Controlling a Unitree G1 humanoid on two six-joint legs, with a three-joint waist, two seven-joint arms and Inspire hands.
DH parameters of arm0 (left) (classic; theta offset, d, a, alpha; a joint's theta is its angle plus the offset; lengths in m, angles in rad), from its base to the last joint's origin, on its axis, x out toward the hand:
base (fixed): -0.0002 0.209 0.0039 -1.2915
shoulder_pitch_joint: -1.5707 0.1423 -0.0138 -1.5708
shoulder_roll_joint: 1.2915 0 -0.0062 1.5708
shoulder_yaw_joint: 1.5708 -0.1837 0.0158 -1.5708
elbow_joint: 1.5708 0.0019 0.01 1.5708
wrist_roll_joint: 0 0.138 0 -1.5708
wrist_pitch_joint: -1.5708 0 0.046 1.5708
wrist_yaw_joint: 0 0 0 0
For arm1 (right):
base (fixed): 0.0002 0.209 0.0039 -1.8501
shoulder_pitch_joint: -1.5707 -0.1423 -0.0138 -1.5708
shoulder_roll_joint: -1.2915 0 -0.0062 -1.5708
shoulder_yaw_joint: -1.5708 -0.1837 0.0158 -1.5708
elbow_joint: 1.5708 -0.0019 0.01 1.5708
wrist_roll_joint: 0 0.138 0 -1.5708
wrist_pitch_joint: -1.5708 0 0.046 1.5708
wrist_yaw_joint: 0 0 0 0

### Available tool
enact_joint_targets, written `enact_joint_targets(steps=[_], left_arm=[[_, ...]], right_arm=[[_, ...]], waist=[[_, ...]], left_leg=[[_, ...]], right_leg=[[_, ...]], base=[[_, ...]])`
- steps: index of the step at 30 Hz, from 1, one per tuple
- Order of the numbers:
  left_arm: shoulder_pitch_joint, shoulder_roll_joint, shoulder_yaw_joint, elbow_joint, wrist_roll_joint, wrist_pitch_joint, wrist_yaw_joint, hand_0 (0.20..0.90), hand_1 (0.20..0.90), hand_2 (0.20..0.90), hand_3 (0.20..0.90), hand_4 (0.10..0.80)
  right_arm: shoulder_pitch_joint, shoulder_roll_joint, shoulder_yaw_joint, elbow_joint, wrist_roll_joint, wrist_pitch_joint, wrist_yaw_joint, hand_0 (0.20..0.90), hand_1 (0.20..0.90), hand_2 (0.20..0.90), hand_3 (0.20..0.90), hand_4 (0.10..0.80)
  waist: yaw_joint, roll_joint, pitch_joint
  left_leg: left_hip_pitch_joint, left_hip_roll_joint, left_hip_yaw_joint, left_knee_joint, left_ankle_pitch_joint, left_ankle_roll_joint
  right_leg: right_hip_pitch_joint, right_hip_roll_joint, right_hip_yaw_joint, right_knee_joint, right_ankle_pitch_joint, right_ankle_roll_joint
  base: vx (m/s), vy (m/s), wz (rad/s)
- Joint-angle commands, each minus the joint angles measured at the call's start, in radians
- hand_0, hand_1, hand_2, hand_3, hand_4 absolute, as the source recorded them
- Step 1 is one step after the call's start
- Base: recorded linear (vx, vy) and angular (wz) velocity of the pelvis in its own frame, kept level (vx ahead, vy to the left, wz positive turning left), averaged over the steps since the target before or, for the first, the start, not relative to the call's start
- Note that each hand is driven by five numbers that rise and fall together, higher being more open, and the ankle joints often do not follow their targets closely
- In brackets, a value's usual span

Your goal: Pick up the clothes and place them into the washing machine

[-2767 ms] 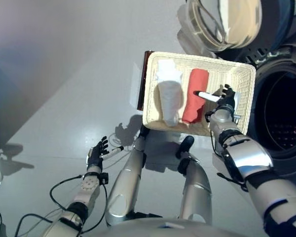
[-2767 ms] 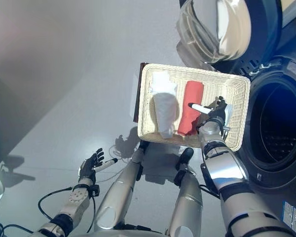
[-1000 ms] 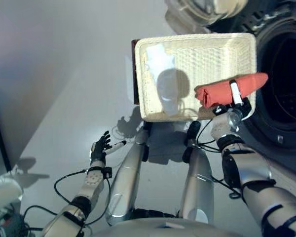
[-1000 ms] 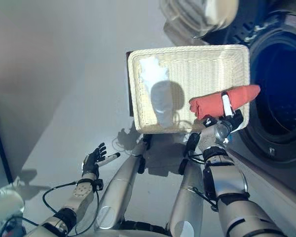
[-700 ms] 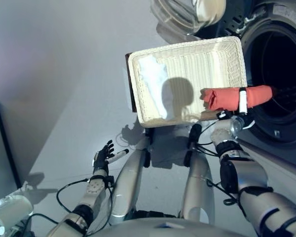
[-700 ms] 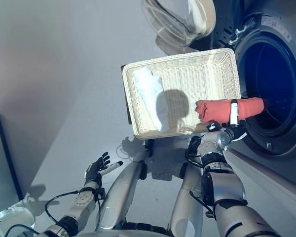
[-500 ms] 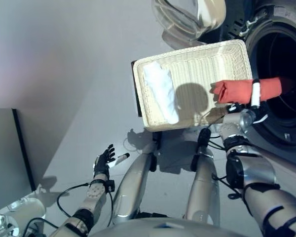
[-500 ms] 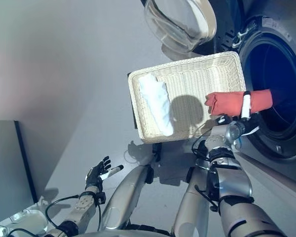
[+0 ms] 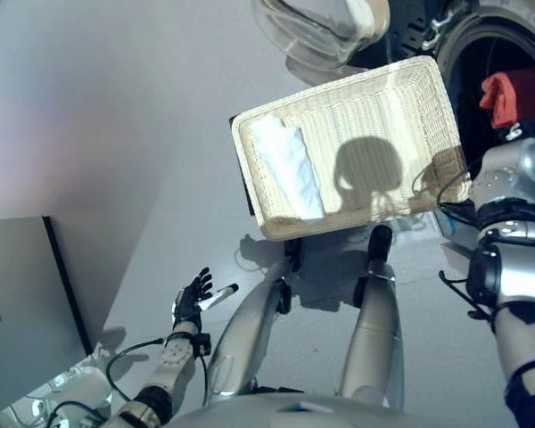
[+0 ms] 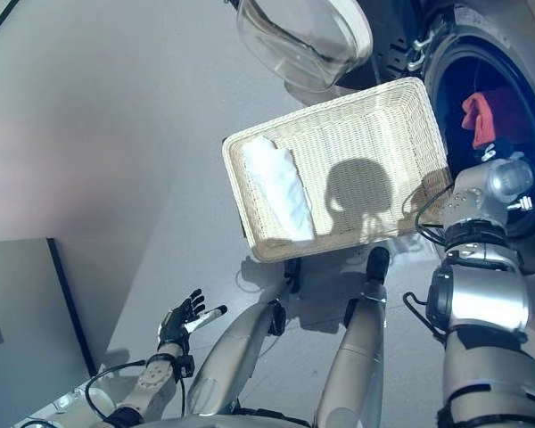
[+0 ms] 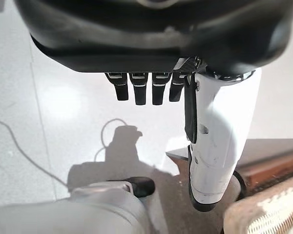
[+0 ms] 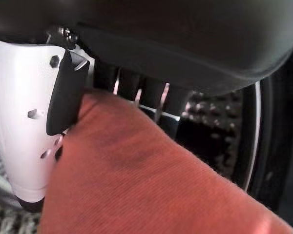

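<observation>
Gripping one rolled red cloth [image 12: 151,185] between its white-covered thumb and curled fingers, the robot's right hand [image 12: 63,97] reaches into the dark drum opening of the washing machine [image 10: 504,67], where the cloth shows against the black interior. Just beside that arm sits a single pale woven basket [image 10: 374,125] on a brown wooden stand, with one white folded cloth [image 10: 276,187] lying along its far-left side, yet to be loaded. The machine's round glass door [image 10: 303,36] stands swung open above the basket. The left hand [image 9: 193,294] hangs low and well apart from the work, fingers relaxed and holding nothing. If the hand lets go too near the rim, the red cloth could catch on the door seal or slide back out onto the floor.
</observation>
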Motion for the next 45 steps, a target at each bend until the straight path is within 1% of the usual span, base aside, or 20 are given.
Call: enact_joint_targets(steps=[1,2,3,5,9,11,14,19,20,21,25,36,38,39,40,41,42,43,44,45], left_arm=[[0.009,0.024,0.033,0.021,-0.07,-0.037,0.037,0.9,0.9,0.9,0.9,0.8],[0.006,0.024,0.038,0.02,-0.08,-0.035,0.039,0.9,0.9,0.9,0.9,0.8],[0.007,0.022,0.052,0.029,-0.085,-0.036,0.044,0.9,0.9,0.9,0.9,0.8],[0.013,0.013,0.07,0.042,-0.093,-0.032,0.052,0.9,0.9,0.9,0.9,0.8],[0.02,0.008,0.085,0.053,-0.103,-0.034,0.059,0.9,0.9,0.9,0.9,0.8],[0.029,0.008,0.084,0.039,-0.105,-0.041,0.063,0.9,0.9,0.9,0.9,0.8],[0.042,0.007,0.075,0.019,-0.1,-0.056,0.07,0.9,0.9,0.9,0.9,0.8],[0.056,0.011,0.065,0.013,-0.092,-0.064,0.085,0.9,0.9,0.9,0.9,0.8],[0.06,0.012,0.064,0.013,-0.09,-0.066,0.086,0.9,0.9,0.9,0.9,0.8],[0.063,0.013,0.066,0.011,-0.09,-0.068,0.087,0.9,0.9,0.9,0.9,0.8],[0.06,0.007,0.066,0.021,-0.103,-0.071,0.081,0.9,0.9,0.9,0.9,0.8],[0.041,-0.008,0.058,0.057,-0.124,-0.073,0.07,0.9,0.9,0.9,0.9,0.8],[0.04,-0.007,0.06,0.063,-0.121,-0.072,0.067,0.9,0.9,0.9,0.9,0.8],[0.039,-0.006,0.06,0.059,-0.121,-0.072,0.065,0.9,0.9,0.9,0.9,0.8],[0.037,-0.006,0.061,0.056,-0.122,-0.072,0.062,0.9,0.9,0.9,0.9,0.8],[0.037,-0.005,0.061,0.056,-0.122,-0.073,0.06,0.9,0.9,0.9,0.9,0.8],[0.037,-0.004,0.062,0.057,-0.122,-0.073,0.06,0.9,0.9,0.9,0.9,0.8],[0.036,0.001,0.071,0.051,-0.123,-0.074,0.055,0.9,0.9,0.9,0.9,0.8],[0.035,0.004,0.074,0.058,-0.12,-0.073,0.053,0.9,0.9,0.9,0.9,0.8],[0.028,0.008,0.083,0.065,-0.117,-0.068,0.049,0.9,0.9,0.9,0.9,0.8]], right_arm=[[-0.087,-0.196,0.091,-0.094,-0.068,-0.1,-0.035,0.2,0.2,0.2,0.2,0.3],[-0.092,-0.197,0.098,-0.097,-0.071,-0.104,-0.042,0.2,0.2,0.2,0.2,0.3],[-0.102,-0.192,0.11,-0.091,-0.079,-0.105,-0.05,0.2,0.2,0.2,0.2,0.3],[-0.091,-0.188,0.106,-0.093,-0.086,-0.114,-0.07,0.2,0.2,0.2,0.2,0.3],[-0.065,-0.179,0.097,-0.119,-0.141,-0.119,-0.133,0.2,0.2,0.2,0.2,0.3],[-0.052,-0.18,0.097,-0.148,-0.203,-0.108,-0.186,0.2,0.2,0.2,0.2,0.3],[-0.046,-0.192,0.085,-0.17,-0.267,-0.098,-0.248,0.2,0.2,0.2,0.2,0.3],[-0.078,-0.214,0.104,-0.163,-0.259,-0.104,-0.245,0.2,0.2,0.2,0.2,0.3],[-0.086,-0.22,0.108,-0.158,-0.26,-0.105,-0.248,0.765,0.765,0.765,0.765,0.704],[-0.092,-0.227,0.114,-0.157,-0.261,-0.103,-0.245,0.9,0.9,0.9,0.9,0.8],[-0.108,-0.223,0.137,-0.144,-0.21,-0.105,-0.181,0.9,0.9,0.9,0.9,0.8],[-0.091,-0.135,0.122,-0.075,-0.131,-0.125,-0.124,0.9,0.9,0.9,0.9,0.8],[-0.084,-0.121,0.121,-0.068,-0.12,-0.116,-0.106,0.9,0.9,0.9,0.9,0.8],[-0.08,-0.119,0.12,-0.067,-0.113,-0.114,-0.097,0.9,0.9,0.9,0.9,0.8],[-0.075,-0.112,0.117,-0.066,-0.103,-0.117,-0.09,0.9,0.9,0.9,0.9,0.8],[-0.067,-0.104,0.113,-0.06,-0.097,-0.113,-0.083,0.9,0.9,0.9,0.9,0.8],[-0.068,-0.103,0.113,-0.06,-0.096,-0.113,-0.083,0.9,0.9,0.9,0.9,0.8],[-0.047,-0.092,0.112,-0.045,-0.079,-0.105,-0.056,0.9,0.9,0.9,0.9,0.8],[-0.039,-0.084,0.115,-0.021,-0.076,-0.093,-0.048,0.9,0.9,0.9,0.9,0.8],[-0.029,-0.073,0.127,-0.003,-0.067,-0.077,-0.018,0.9,0.9,0.9,0.9,0.8]], waist=[[-0.011,-0.025,-0.017],[-0.017,-0.032,-0.007],[-0.024,-0.042,0.007],[-0.03,-0.053,0.008],[-0.04,-0.055,0.014],[-0.043,-0.049,0.014],[-0.044,-0.038,0.007],[-0.036,-0.021,-0.015],[-0.033,-0.015,-0.022],[-0.032,-0.011,-0.027],[-0.029,-0.005,-0.04],[-0.025,0.008,-0.054],[-0.024,0.009,-0.053],[-0.025,0.012,-0.046],[-0.022,0.012,-0.052],[-0.025,0.012,-0.044],[-0.024,0.011,-0.05],[-0.024,0.008,-0.043],[-0.023,0.004,-0.049],[-0.022,0.0,-0.047]], left_leg=[[-0.147,0.025,-0.033,0.238,-0.117,-0.078],[-0.179,0.028,-0.033,0.317,-0.152,-0.07],[-0.229,0.035,-0.032,0.438,-0.214,-0.061],[-0.28,0.045,-0.03,0.548,-0.264,-0.053],[-0.322,0.05,-0.028,0.649,-0.32,-0.039],[-0.33,0.05,-0.022,0.66,-0.335,-0.035],[-0.331,0.047,-0.012,0.647,-0.336,-0.032],[-0.306,0.041,0.001,0.572,-0.312,-0.037],[-0.299,0.04,0.003,0.553,-0.307,-0.039],[-0.294,0.037,0.007,0.538,-0.302,-0.041],[-0.273,0.032,0.016,0.487,-0.282,-0.048],[-0.238,0.027,0.019,0.383,-0.232,-0.058],[-0.23,0.025,0.019,0.367,-0.222,-0.06],[-0.238,0.029,0.029,0.357,-0.185,-0.057],[-0.223,0.026,0.017,0.354,-0.212,-0.063],[-0.228,0.029,0.028,0.345,-0.177,-0.06],[-0.217,0.025,0.016,0.346,-0.203,-0.065],[-0.211,0.031,0.022,0.329,-0.167,-0.065],[-0.189,0.027,0.008,0.319,-0.187,-0.071],[-0.179,0.028,0.006,0.306,-0.181,-0.073]], right_leg=[[-0.001,0.084,-0.018,0.068,-0.092,-0.078],[-0.032,0.099,-0.012,0.139,-0.123,-0.089],[-0.088,0.111,-0.003,0.252,-0.167,-0.105],[-0.136,0.114,0.0,0.342,-0.21,-0.113],[-0.189,0.122,0.006,0.443,-0.258,-0.124],[-0.208,0.119,0.007,0.465,-0.265,-0.126],[-0.214,0.119,0.017,0.456,-0.261,-0.126],[-0.214,0.119,0.032,0.417,-0.247,-0.121],[-0.212,0.117,0.034,0.412,-0.246,-0.12],[-0.211,0.115,0.036,0.405,-0.243,-0.118],[-0.194,0.11,0.039,0.364,-0.231,-0.114],[-0.154,0.104,0.026,0.279,-0.19,-0.107],[-0.143,0.1,0.022,0.261,-0.182,-0.103],[-0.149,0.097,0.012,0.248,-0.146,-0.108],[-0.136,0.097,0.017,0.251,-0.176,-0.102],[-0.135,0.093,0.006,0.235,-0.14,-0.106],[-0.125,0.095,0.013,0.239,-0.166,-0.101],[-0.112,0.088,-0.005,0.216,-0.131,-0.103],[-0.086,0.088,-0.004,0.205,-0.153,-0.097],[-0.073,0.086,-0.009,0.192,-0.146,-0.095]], base=[[-0.01,-0.117,-0.06],[-0.049,-0.175,-0.02],[-0.081,-0.12,0.0],[-0.04,-0.072,-0.18],[-0.005,-0.019,-0.12],[0.013,0.017,-0.09],[0.022,0.037,-0.09],[0.031,0.042,-0.06],[0.042,0.058,-0.12],[0.038,0.057,-0.11],[0.027,0.032,-0.08],[0.0,0.015,0.02],[-0.067,0.016,0.06],[-0.013,0.013,0.04],[-0.125,-0.001,0.0],[0.096,-0.007,0.02],[-0.118,-0.028,0.04],[0.106,-0.03,0.1],[-0.004,-0.038,0.15],[0.103,-0.026,0.24]])
